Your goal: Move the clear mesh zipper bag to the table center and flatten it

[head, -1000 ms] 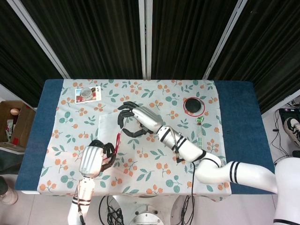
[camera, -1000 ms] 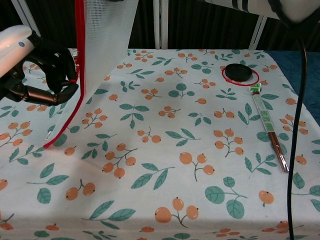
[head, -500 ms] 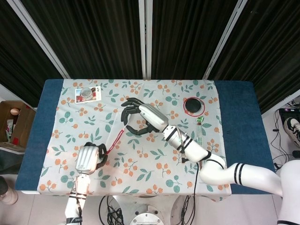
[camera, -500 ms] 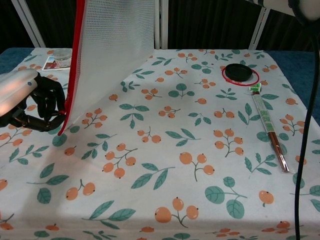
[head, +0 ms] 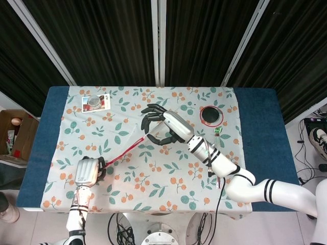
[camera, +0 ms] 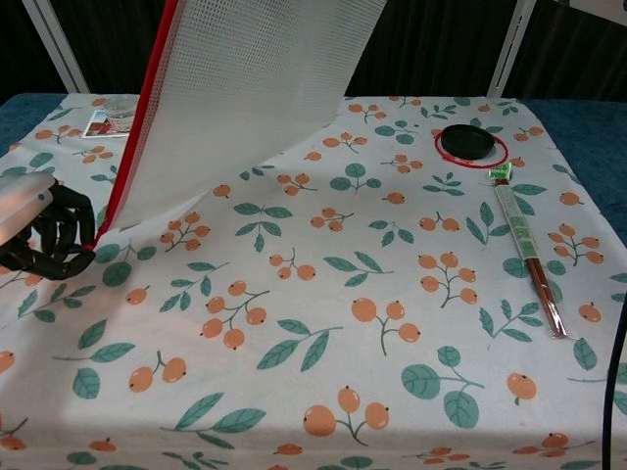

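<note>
Mesh bag drawn taut between both hands, still short of being laid down

The clear mesh zipper bag (camera: 245,88) hangs stretched in the air above the left half of the worktop (camera: 392,323). The left robot hand (camera: 44,235) has its fingers curled around the bag's lower corner by the red zipper edge (head: 125,151), low over the floral cloth. The right robot hand (head: 162,126) pinches the upper corner, its other fingers spread, high above the middle of the worktop. The step in hand looks like drawing the hands apart to stretch the bag. Next, I judge, both hands must lower together so the sheet settles flat near the middle, clear of the black lid (camera: 466,142) and the wrapped chopsticks (camera: 526,257), then press out the folds.
</note>
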`<action>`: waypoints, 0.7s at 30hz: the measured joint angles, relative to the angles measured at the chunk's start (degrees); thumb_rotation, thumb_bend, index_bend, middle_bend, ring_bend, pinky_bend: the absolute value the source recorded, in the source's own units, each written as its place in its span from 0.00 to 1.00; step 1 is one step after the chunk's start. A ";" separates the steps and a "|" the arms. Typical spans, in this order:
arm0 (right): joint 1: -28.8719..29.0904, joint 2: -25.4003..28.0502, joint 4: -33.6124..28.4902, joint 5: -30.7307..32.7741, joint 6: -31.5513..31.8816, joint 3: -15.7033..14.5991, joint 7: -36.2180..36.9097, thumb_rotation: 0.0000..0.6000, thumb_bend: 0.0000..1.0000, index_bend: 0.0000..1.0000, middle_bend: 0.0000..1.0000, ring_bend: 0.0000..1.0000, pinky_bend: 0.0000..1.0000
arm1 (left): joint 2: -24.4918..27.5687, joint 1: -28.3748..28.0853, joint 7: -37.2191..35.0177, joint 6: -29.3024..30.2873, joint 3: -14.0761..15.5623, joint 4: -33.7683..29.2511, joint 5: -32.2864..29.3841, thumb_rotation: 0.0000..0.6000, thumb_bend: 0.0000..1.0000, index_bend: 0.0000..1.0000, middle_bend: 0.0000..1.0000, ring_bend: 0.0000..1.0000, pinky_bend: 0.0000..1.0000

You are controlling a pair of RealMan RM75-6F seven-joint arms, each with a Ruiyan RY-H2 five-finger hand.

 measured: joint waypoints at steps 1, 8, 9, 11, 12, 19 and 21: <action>-0.05 0.06 0.01 -0.06 0.12 -0.04 0.03 1.00 0.54 0.89 0.42 0.18 0.08 | 0.04 -0.01 0.18 -0.04 -0.01 0.06 -0.23 1.00 0.43 0.73 0.69 0.60 0.39; -0.14 0.03 0.12 -0.18 0.64 -0.27 0.55 1.00 0.54 0.89 0.42 0.18 0.08 | 0.35 0.01 1.11 0.76 0.13 0.18 -0.13 1.00 0.43 0.73 0.69 0.60 0.39; -0.15 0.09 0.14 -0.22 0.74 -0.25 0.56 1.00 0.54 0.89 0.42 0.18 0.08 | 0.47 0.03 1.17 0.74 0.12 0.11 -0.44 1.00 0.43 0.73 0.69 0.60 0.39; -0.16 0.22 0.07 -0.27 0.88 -0.23 0.58 1.00 0.54 0.89 0.42 0.18 0.08 | 0.62 0.03 1.24 0.78 0.12 0.11 -0.69 1.00 0.44 0.73 0.69 0.60 0.39; -0.16 0.30 0.01 -0.29 0.94 -0.23 0.59 1.00 0.54 0.89 0.42 0.18 0.08 | 0.72 0.04 1.68 0.87 0.15 0.11 -0.83 1.00 0.44 0.73 0.69 0.60 0.39; -0.22 0.30 0.03 -0.50 1.10 -0.76 0.23 1.00 0.54 0.89 0.42 0.18 0.08 | 1.61 0.17 4.45 1.53 -0.29 -0.98 -3.24 1.00 0.41 0.59 0.65 0.56 0.38; -0.30 0.08 0.10 -0.75 1.29 -1.10 0.04 1.00 0.54 0.89 0.42 0.18 0.08 | 2.26 0.15 4.50 1.51 -0.64 -1.93 -3.79 1.00 0.33 0.45 0.60 0.52 0.38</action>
